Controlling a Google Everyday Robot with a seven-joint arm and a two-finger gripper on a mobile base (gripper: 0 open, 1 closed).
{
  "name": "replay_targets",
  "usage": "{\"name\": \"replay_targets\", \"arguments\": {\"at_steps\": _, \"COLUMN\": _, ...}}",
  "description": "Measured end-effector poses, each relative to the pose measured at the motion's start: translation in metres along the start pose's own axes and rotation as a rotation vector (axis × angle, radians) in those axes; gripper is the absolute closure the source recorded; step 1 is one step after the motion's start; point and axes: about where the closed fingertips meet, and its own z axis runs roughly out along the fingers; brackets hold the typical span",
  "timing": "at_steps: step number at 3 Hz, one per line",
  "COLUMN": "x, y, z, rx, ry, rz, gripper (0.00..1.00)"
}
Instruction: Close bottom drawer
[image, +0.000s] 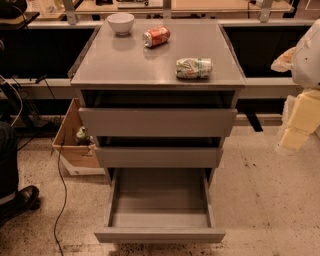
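The grey cabinet (157, 67) stands in the middle of the camera view with three handleless drawers. The bottom drawer (160, 234) is pulled far out, and its grey box interior (160, 200) is empty. The middle drawer (159, 157) and the top drawer (157, 122) each stick out a little. My gripper (295, 132) is at the right edge, pale yellow under the white arm (310, 55). It hangs to the right of the cabinet higher than the cabinet top, apart from the drawers and well above the bottom drawer's front.
On the cabinet top are a white bowl (121, 22), an orange can on its side (156, 36) and a crushed green-white can (194, 68). A cardboard box (72, 145) sits on the floor to the left, with a black cable (61, 200) and a person's shoe (20, 197).
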Motion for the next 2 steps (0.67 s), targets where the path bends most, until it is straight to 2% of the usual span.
{"name": "replay_targets", "arguments": {"at_steps": 1, "x": 0.0, "y": 0.0, "z": 0.0, "rx": 0.0, "ry": 0.0, "rz": 0.0, "gripper": 0.0}}
{"name": "replay_targets", "arguments": {"at_steps": 2, "x": -0.002, "y": 0.0, "z": 0.025, "rx": 0.001, "ry": -0.043, "rz": -0.014, "gripper": 0.0}}
